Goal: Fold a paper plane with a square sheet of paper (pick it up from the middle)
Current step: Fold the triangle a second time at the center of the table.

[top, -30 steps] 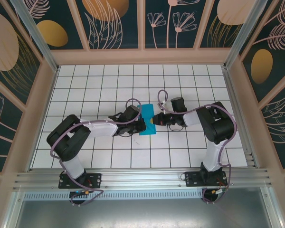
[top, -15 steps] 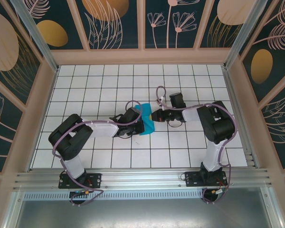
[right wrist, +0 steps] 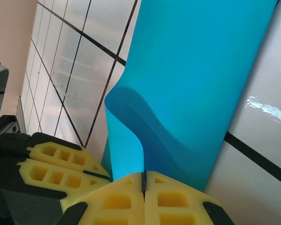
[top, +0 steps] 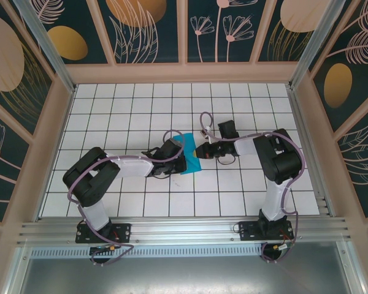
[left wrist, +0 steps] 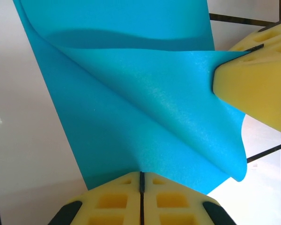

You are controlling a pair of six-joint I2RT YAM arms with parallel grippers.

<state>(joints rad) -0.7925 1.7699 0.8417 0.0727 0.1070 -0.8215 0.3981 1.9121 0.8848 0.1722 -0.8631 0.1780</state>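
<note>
Square sheet of paper (top: 187,144), buckled: edges pinched by left gripper (left wrist: 140,180) and right gripper (right wrist: 143,180), facing tip to tip. Tiled table (top: 110,110) open all round.

Top view: bright, even overhead light, white tiled surface (top: 110,110) cleanly exposed, no blown areas. Shadows are soft, just faint grey patches under the arms (top: 129,165) mid-surface. Enclosure posts (top: 49,49) splay toward the picture corners (wide-lens perspective).

Left wrist: sharp, grain of the square sheet of paper (left wrist: 145,117) resolved. A soft darker band sits under its lifted fold near the top. There's a small hazy highlight on the surface at the left edge.

Right wrist: bright smeared glare streak on the glossy surface at right, far tiles washed out and soft.
</note>
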